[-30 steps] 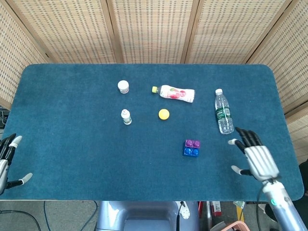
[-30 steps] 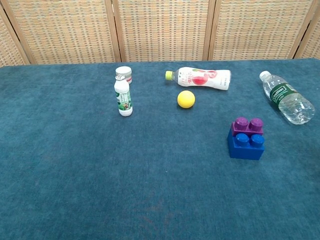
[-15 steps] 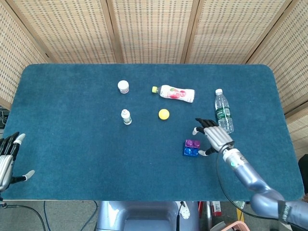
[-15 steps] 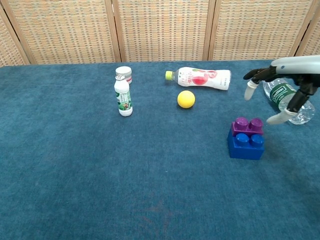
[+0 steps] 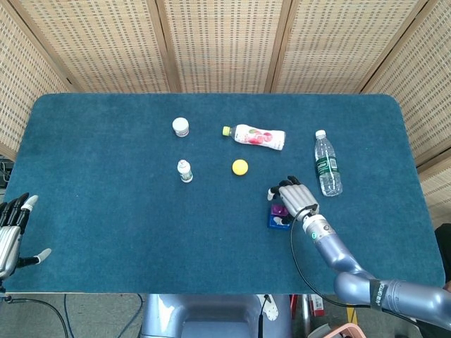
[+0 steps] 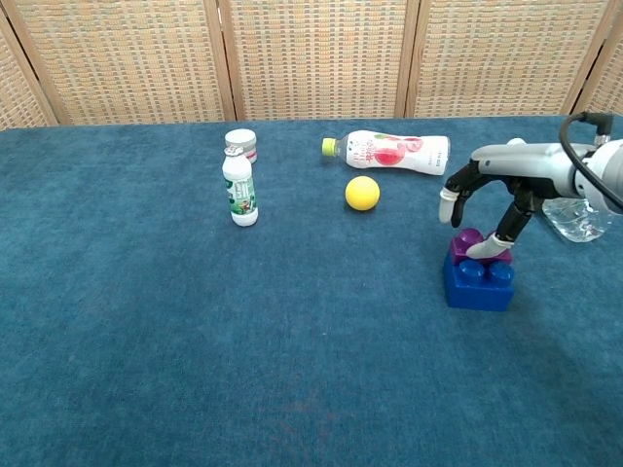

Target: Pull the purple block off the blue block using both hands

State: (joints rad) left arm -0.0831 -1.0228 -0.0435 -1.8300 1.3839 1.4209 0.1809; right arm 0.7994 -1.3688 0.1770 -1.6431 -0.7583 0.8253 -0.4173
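A purple block (image 6: 470, 240) sits stacked on the rear half of a blue block (image 6: 478, 283), right of the table's middle. My right hand (image 6: 490, 199) hovers just over the pair with its fingers spread. Its thumb tip (image 6: 484, 250) lies against the purple block's top, and nothing is gripped. From the head view, the right hand (image 5: 294, 196) covers part of the purple block (image 5: 280, 210) and the blue block (image 5: 276, 222). My left hand (image 5: 8, 236) hangs with spread fingers off the table's left front edge, far from the blocks.
A water bottle (image 5: 328, 172) lies just right of the right hand. Behind the blocks are a yellow ball (image 6: 362, 193) and a lying drink bottle (image 6: 389, 152). A small upright bottle (image 6: 239, 193) and a white jar (image 6: 240, 143) stand at the left.
My right hand has swept in from the table's right front to just above the blocks, its thumb now on the purple block. The left hand has barely moved.
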